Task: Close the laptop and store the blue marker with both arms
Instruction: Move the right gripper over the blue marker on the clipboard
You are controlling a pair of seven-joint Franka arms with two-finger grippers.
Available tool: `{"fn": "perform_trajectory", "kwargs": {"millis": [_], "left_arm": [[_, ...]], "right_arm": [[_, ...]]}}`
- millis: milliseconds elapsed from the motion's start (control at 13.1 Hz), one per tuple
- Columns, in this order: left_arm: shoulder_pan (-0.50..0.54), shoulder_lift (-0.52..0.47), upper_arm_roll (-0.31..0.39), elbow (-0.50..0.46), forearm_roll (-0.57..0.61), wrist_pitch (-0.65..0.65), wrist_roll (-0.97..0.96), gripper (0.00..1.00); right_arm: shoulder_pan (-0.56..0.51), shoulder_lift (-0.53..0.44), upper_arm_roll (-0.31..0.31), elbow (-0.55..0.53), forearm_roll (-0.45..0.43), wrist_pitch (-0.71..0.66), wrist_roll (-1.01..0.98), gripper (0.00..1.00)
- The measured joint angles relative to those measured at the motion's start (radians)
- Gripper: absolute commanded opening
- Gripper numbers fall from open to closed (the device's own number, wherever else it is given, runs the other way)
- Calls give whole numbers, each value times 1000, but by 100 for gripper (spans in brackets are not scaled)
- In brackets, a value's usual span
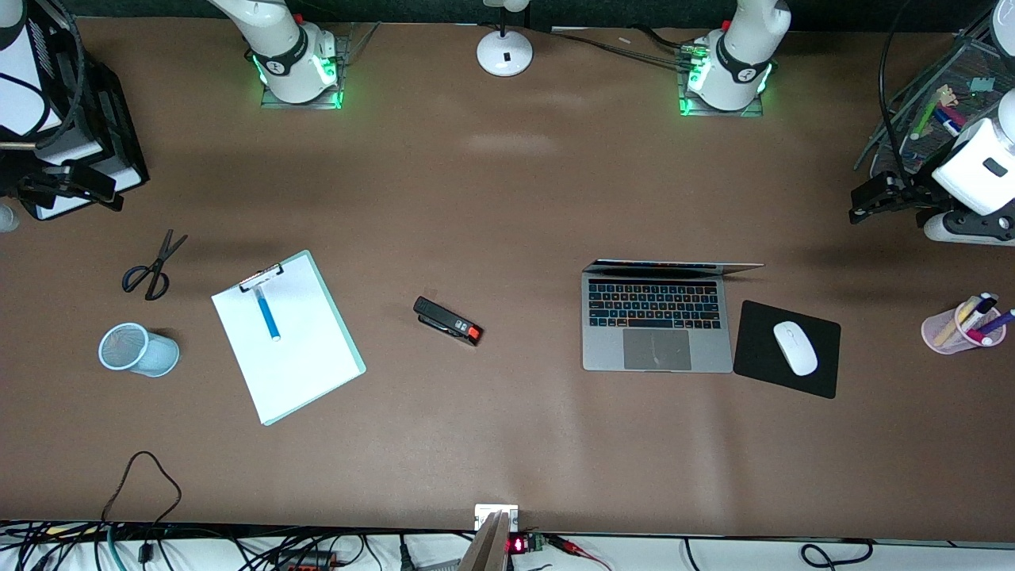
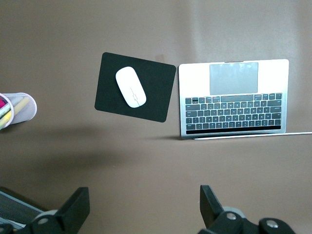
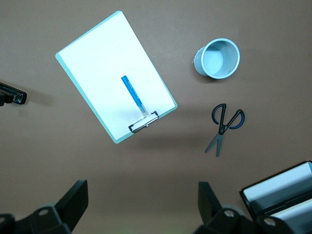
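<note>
The silver-grey laptop (image 1: 656,325) stands open on the table toward the left arm's end; it also shows in the left wrist view (image 2: 234,95). The blue marker (image 1: 267,314) lies on a white clipboard (image 1: 289,349) toward the right arm's end, and shows in the right wrist view (image 3: 132,95). My left gripper (image 1: 870,202) is open and empty, held up over the table's left-arm end; its jaws (image 2: 145,204) stand wide apart. My right gripper (image 1: 91,190) is open and empty, held up over the right-arm end; its jaws (image 3: 144,204) stand wide apart.
A black mouse pad (image 1: 817,373) with a white mouse (image 1: 795,347) lies beside the laptop, a pink pen cup (image 1: 955,327) past it. A stapler (image 1: 448,320) lies mid-table. Scissors (image 1: 151,268) and an upright blue mesh cup (image 1: 136,350) lie by the clipboard. A black tray (image 1: 87,135) and a mesh organizer (image 1: 947,87) stand at the table's ends.
</note>
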Motion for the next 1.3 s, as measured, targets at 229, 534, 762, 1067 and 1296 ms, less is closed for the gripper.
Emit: {"fn": "perform_trajectory", "kwargs": {"millis": [229, 534, 762, 1067, 1296], "left_arm": [[0, 0, 0, 0, 0, 0, 0, 100], [0, 0, 0, 0, 0, -1, 0, 100], [0, 1, 1, 0, 0, -2, 0, 100], [1, 22, 1, 0, 0, -6, 0, 29], [1, 40, 1, 19, 0, -90, 1, 1]], "right_arm": [[0, 0, 0, 0, 0, 0, -1, 100], [1, 1, 1, -1, 0, 0, -3, 100], [13, 26, 8, -5, 0, 10, -4, 100], [37, 102, 10, -6, -1, 104, -4, 100], [40, 192, 12, -7, 0, 172, -5, 100]]}}
